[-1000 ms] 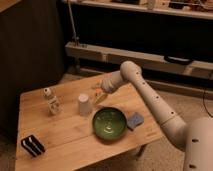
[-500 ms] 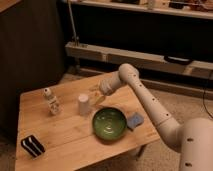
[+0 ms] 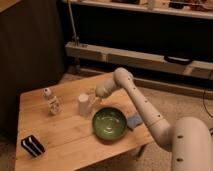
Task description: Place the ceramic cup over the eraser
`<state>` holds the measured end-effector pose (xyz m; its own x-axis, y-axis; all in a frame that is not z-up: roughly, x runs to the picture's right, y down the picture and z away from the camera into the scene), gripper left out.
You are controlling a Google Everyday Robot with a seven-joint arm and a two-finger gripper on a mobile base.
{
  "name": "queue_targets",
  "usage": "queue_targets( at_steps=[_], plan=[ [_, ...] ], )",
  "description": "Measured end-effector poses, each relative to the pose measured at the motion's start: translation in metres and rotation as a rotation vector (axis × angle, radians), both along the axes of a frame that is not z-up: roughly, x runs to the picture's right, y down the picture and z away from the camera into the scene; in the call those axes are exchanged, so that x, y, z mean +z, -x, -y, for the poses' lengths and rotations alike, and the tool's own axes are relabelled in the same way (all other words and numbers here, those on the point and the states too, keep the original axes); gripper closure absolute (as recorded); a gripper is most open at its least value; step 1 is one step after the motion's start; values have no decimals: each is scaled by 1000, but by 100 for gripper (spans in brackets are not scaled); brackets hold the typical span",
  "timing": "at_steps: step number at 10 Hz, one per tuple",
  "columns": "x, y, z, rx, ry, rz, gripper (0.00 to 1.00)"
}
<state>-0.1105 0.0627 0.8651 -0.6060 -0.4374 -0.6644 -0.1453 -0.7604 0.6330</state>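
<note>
The gripper (image 3: 93,101) is hovering low over the wooden desk (image 3: 65,137), at the end of the white arm (image 3: 140,102) that is reaching in from the right side of the camera view. Its jaws are standing released.

The ceramic cup (image 3: 83,105) is standing upside down on its rim on the desk, just beside the jaws and on their left as the camera sees them. Whether a jaw is touching the cup wall cannot be told.

The eraser (image 3: 33,145) is lying flat near the front left corner of the desk, with its two white stripes facing up. It is sitting well apart from both the cup and the jaws.

A small clear bottle (image 3: 51,101) with a white cap is standing to the left of the cup, near it but apart. The markings on its label cannot be read.

A green bowl (image 3: 110,123) is sitting in front of the gripper, near the cup. A blue-grey pad (image 3: 134,120) is lying just beside the bowl's right rim
</note>
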Motion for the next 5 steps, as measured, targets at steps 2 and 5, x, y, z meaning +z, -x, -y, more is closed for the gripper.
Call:
queue_targets(
  at_steps=[2, 5],
  plan=[
    [1, 15, -2, -11, 10, 27, 35],
    [0, 26, -8, -36, 31, 55, 55]
  ],
)
